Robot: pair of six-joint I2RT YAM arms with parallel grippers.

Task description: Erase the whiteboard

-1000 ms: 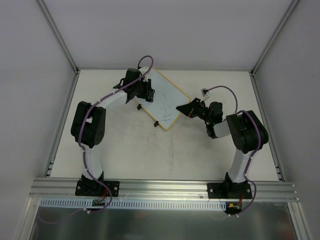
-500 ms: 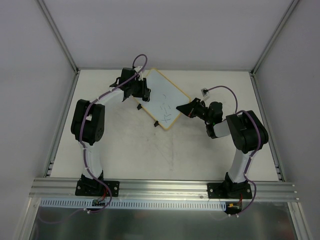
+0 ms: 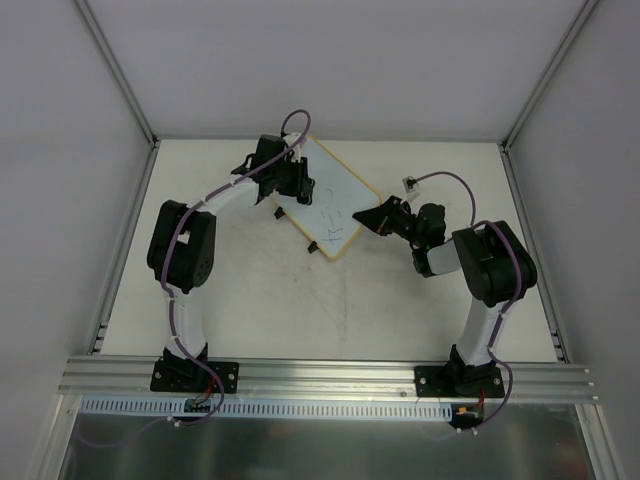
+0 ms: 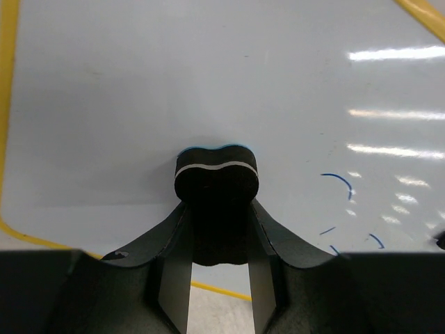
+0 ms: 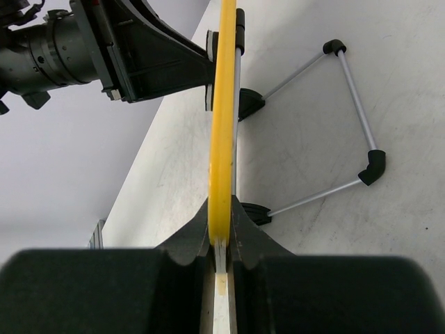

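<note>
Top external view: the whiteboard [image 3: 335, 200], white with a thin yellow frame and rounded corners, sits turned diagonally at the far middle of the table [image 3: 250, 290], with dark scribbles on its near part. The left gripper [image 4: 216, 233] is clamped on a black eraser [image 4: 216, 177] that presses against the board's face. The right gripper [image 5: 221, 240] pinches the frame's yellow edge.

The whiteboard [image 3: 338, 195] is set diagonally at the far middle of the table [image 3: 250, 300], white with a thin yellow frame. Dark scribbles [image 3: 330, 218] are seen on its nearer half
</note>
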